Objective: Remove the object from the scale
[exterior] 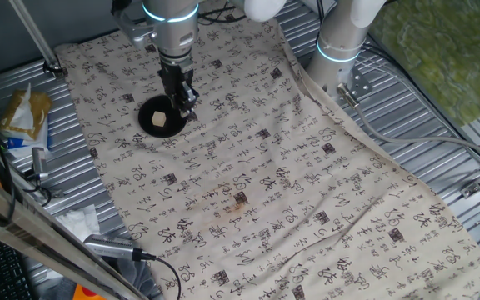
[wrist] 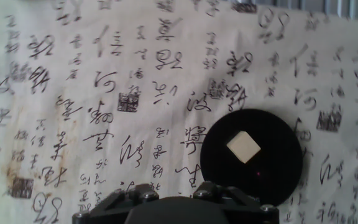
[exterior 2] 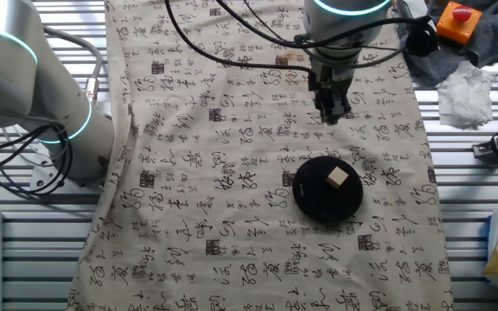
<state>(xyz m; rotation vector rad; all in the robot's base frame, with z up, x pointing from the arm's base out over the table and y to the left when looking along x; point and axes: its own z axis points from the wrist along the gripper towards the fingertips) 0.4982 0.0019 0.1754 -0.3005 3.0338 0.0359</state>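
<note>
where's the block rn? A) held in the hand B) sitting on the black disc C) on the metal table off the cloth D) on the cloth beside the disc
B: the tan block rests on top of the black disc, with the hand above the cloth and apart from it, holding nothing.

Arm: seen reaching down from above, wrist vertical, lit ring at the joint.
End effector point(exterior 2: 331, 111): pointed straight down, held above the surface, nothing gripped.
Fingers point(exterior: 183, 98): dark, partly open, with a gap left between them.
</note>
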